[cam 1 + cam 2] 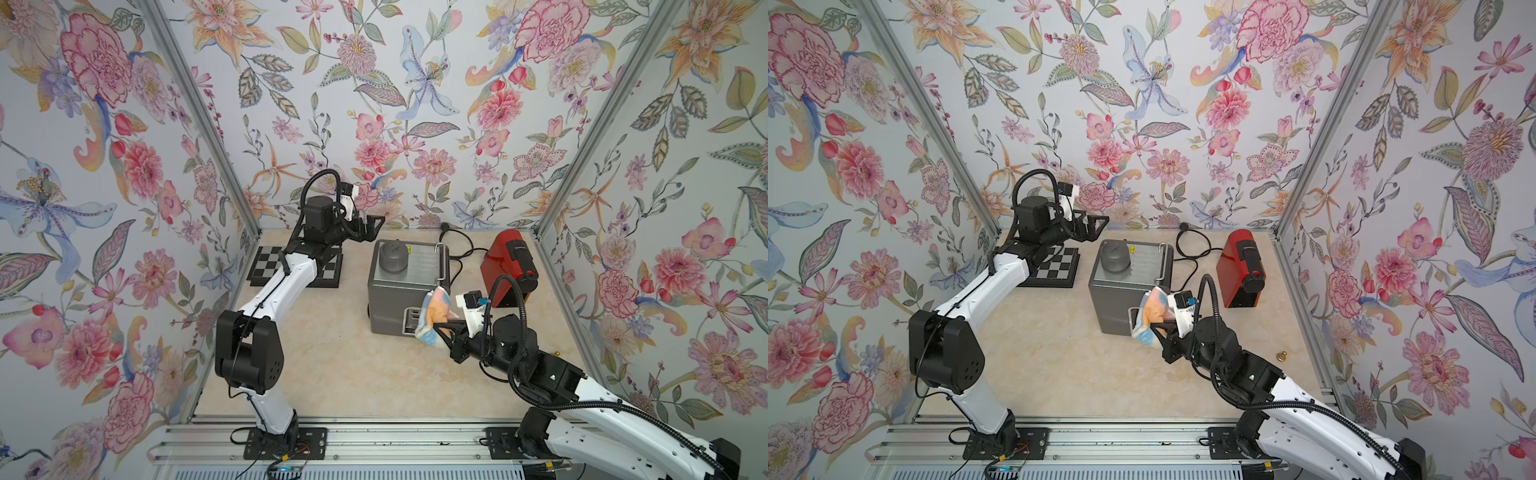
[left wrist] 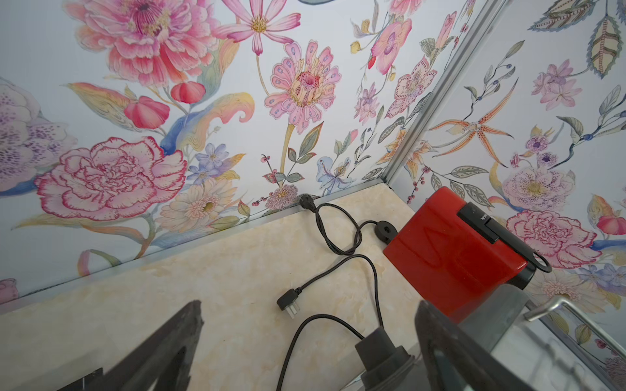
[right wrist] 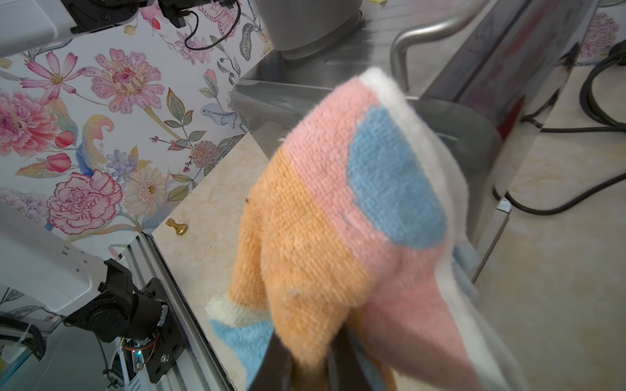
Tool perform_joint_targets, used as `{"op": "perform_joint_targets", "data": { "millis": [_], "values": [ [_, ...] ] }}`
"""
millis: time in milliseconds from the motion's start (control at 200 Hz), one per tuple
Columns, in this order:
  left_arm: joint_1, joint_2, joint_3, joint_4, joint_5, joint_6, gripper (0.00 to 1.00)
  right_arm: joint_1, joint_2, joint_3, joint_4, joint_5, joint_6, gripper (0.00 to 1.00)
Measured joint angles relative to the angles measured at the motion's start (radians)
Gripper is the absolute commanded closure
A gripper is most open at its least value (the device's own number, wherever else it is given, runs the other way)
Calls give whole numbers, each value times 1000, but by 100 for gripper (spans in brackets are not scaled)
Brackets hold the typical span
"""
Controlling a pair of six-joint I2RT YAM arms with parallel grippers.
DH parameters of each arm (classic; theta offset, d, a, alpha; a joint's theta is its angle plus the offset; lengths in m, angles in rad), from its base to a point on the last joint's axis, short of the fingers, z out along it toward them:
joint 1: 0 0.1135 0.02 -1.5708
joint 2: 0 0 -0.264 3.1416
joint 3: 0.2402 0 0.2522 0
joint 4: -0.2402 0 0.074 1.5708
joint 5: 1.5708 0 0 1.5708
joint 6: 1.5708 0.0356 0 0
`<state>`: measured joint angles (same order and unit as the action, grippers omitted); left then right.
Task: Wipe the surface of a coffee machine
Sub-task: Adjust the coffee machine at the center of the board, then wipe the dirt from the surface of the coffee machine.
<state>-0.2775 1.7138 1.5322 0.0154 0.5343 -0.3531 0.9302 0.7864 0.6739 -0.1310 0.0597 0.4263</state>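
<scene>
The grey coffee machine [image 1: 401, 286] [image 1: 1121, 291] stands mid-table with a dark round cap [image 1: 394, 257] on top. A pastel pink, orange and blue cloth [image 1: 434, 313] [image 1: 1152, 313] [image 3: 338, 210] is pinched in my right gripper [image 1: 446, 330] [image 3: 310, 359], which is shut on it. The cloth lies against the machine's front right corner [image 3: 457, 128]. My left gripper [image 1: 372, 227] [image 1: 1098, 226] [image 2: 308, 306] hangs open and empty above the table behind the machine's back left corner, its fingers [image 2: 162, 345] wide apart.
A red capsule machine [image 1: 509, 266] [image 2: 454, 250] stands to the right near the wall. Black power cords and a plug [image 2: 288, 303] lie behind the grey machine. A chessboard [image 1: 297, 266] sits at the back left. A small gold pawn [image 1: 1282, 356] [image 3: 176, 226] stands near the right wall.
</scene>
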Motion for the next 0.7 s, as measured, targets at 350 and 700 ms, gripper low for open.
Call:
{"op": "perform_joint_targets", "data": {
  "millis": [350,700],
  "values": [
    [-204,-124,-37,-132,-122,101,1,43,67,72,23,145,-45,100],
    [-271,-174,-111,-127,-232,107,9,71,79,72,34,172,-46,100]
  ]
}}
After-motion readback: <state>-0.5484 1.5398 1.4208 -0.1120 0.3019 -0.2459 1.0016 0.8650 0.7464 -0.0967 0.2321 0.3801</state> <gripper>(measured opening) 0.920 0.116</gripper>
